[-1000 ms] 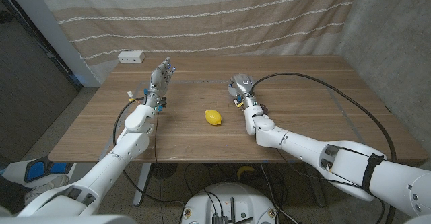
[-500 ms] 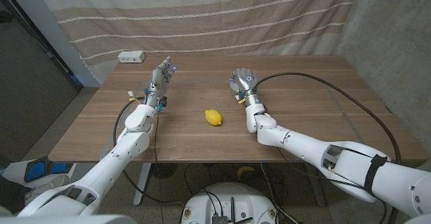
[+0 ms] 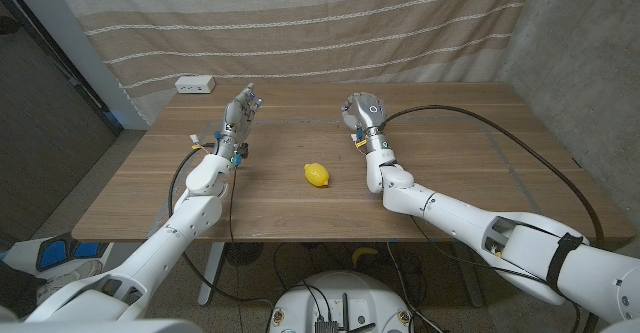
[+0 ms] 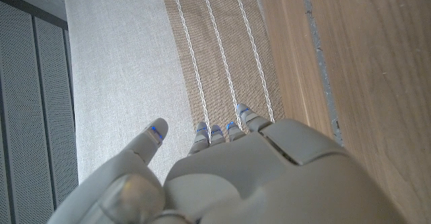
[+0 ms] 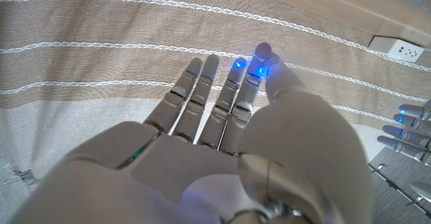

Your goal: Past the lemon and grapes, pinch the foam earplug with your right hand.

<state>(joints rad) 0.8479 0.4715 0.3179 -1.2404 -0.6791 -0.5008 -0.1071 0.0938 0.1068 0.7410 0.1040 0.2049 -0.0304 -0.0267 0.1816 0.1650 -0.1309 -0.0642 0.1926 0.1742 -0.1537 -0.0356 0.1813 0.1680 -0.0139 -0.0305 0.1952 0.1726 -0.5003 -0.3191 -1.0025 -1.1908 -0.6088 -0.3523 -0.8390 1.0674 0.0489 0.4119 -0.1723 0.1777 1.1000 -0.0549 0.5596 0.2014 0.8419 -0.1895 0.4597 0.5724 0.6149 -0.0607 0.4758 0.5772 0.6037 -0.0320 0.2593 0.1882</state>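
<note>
The head view looks down from above the near table edge across the wooden table (image 3: pixel 300 188) to the striped curtain (image 3: pixel 300 33) at the frame's top. Each wrist view sits close behind its own hand, the left hand (image 4: pixel 256 177) and the right hand (image 5: pixel 222 163), facing that same curtain, turned.

Even, soft light from overhead falls on the table (image 3: pixel 300 198); shadows are faint (barely any under the lemon (image 3: pixel 317 174)). Wrist views blur close up, with blue fingertip glow.
</note>
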